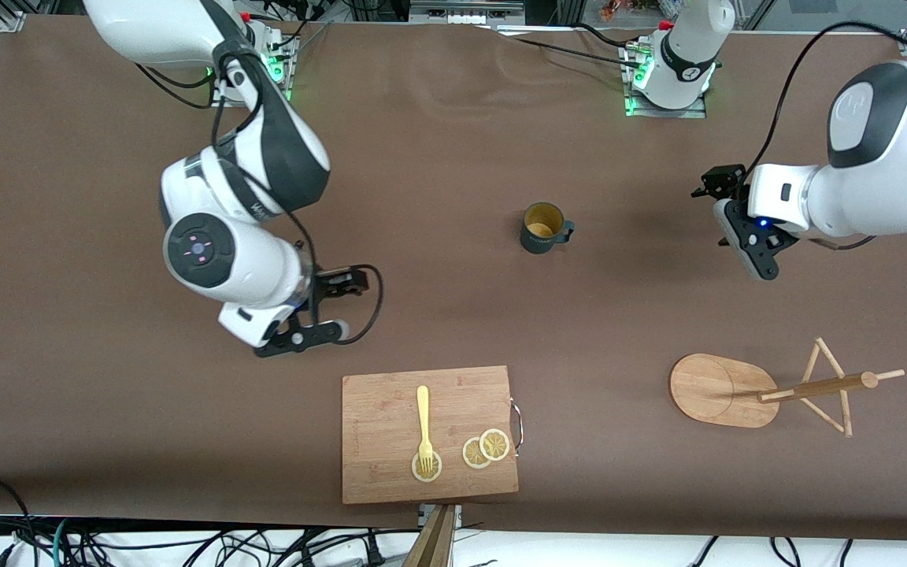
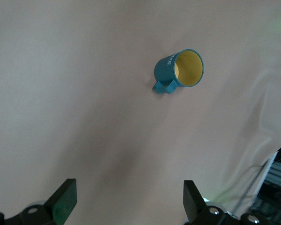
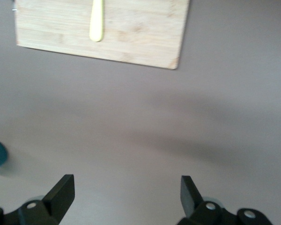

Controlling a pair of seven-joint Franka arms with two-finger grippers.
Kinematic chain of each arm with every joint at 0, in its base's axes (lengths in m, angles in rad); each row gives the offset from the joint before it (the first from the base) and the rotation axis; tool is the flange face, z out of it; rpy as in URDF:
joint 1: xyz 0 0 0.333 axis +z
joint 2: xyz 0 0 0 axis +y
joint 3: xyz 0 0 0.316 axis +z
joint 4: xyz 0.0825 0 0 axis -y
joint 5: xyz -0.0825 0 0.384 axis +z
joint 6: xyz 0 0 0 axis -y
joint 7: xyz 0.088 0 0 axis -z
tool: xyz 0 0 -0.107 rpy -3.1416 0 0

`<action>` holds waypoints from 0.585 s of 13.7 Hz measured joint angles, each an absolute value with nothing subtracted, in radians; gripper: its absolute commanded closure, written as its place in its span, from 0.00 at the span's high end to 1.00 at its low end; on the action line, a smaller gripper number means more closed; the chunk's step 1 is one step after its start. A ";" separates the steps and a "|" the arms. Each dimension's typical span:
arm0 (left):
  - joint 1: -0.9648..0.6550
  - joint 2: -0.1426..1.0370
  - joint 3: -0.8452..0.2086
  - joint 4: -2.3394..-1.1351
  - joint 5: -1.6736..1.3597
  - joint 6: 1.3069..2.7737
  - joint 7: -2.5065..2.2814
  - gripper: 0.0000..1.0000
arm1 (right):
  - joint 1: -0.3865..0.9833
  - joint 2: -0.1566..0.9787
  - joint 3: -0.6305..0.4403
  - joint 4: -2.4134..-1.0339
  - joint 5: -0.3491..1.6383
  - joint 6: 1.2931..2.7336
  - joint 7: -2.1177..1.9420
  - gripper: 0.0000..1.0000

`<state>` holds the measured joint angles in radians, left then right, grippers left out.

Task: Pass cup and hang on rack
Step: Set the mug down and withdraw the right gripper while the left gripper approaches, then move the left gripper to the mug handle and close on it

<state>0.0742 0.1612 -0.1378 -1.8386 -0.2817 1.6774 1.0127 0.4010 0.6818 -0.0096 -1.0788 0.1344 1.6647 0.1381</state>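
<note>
- Front view showed the cup upright on the table, farther from the camera than the cutting board.
- Rack stood toward the left arm's end from the cup.
- Left gripper hung wide open and empty near the cup.
- Right gripper hung wide open and empty, well apart from the cup.

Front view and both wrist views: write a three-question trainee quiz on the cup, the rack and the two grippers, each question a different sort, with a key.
1. True or false: the cup stands upright on the table, held by neither gripper.
2. Multiple choice: the rack is (A) standing upright, (B) lying on its side, (C) on the cutting board.
3. Fill in: the jaws of the left gripper and the right gripper are both ____.

Key
1. True; it sits apart from both grippers.
2. A; it stands toward the left arm's end, nearer the front camera than the cup.
3. Open, with nothing between them.
</note>
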 measured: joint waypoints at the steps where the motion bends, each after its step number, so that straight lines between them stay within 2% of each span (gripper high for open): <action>1: 0.087 0.164 -0.137 -1.900 -0.349 1.747 1.133 1.00 | 0.396 0.673 -0.035 -1.079 0.134 1.652 0.111 1.00; 5: 0.154 0.177 -0.135 -2.124 -0.659 1.908 1.574 1.00 | 0.351 0.629 -0.099 -1.078 0.134 1.550 0.067 1.00; 8: 0.157 0.210 -0.136 -2.192 -0.853 1.926 1.848 1.00 | 0.293 0.587 -0.104 -1.078 0.134 1.516 0.063 1.00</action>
<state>0.1569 0.2102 -0.1361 -2.1918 -0.8532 1.9262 1.8485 0.2929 0.5868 -0.1042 -1.0782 0.1341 1.5161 0.0626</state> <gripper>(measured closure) 0.000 0.000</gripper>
